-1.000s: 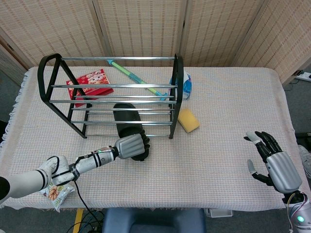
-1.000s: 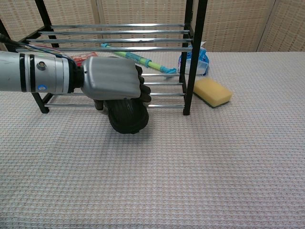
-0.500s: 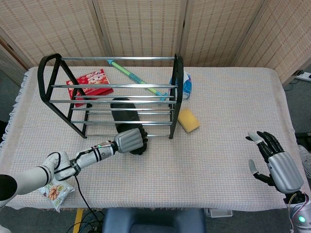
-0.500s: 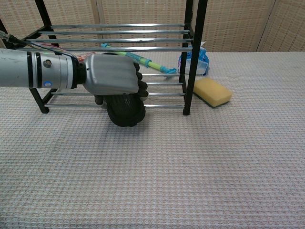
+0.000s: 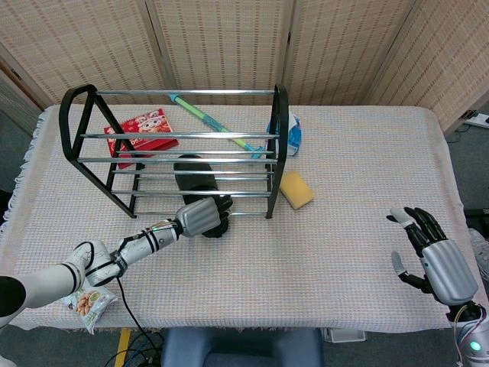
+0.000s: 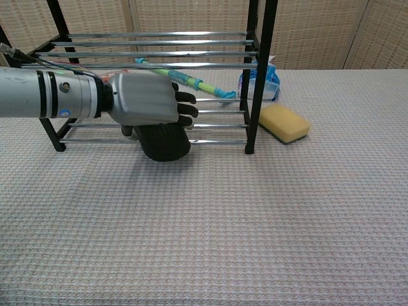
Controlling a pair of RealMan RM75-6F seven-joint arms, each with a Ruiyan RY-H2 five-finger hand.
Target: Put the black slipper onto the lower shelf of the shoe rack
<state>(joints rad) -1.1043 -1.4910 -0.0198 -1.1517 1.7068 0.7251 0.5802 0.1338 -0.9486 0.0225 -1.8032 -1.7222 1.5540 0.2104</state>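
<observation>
1. Because the snack packet lies at the tabletop's near-left edge, just beside the left forearm, a wide elbow swing on pull-back could sweep it off.
2. Left robot hand rests on the toe of the black slipper, fingers extended to the right over it; whether they actually clamp it cannot be told. The slipper's heel lies on the lower shelf rails of the shoe rack; the toe sticks out past the front rail.
3. Risk: if the push goes askew, the toe could slew sideways and the slipper tip off the front rail. Likely cause: contact only from above, on smooth rails.
4. Risk: fingertips look close to the front rail in the chest view; driving deeper could snag them or shove the light rack back toward the red packet and the blue-green stick.
5. Room: open tabletop lies in front of the rack for a straight withdrawal. The rack's right post and the yellow sponge just beyond it limit rightward drift.
6. Right robot hand is empty, fingers spread, well apart near the right edge.
</observation>
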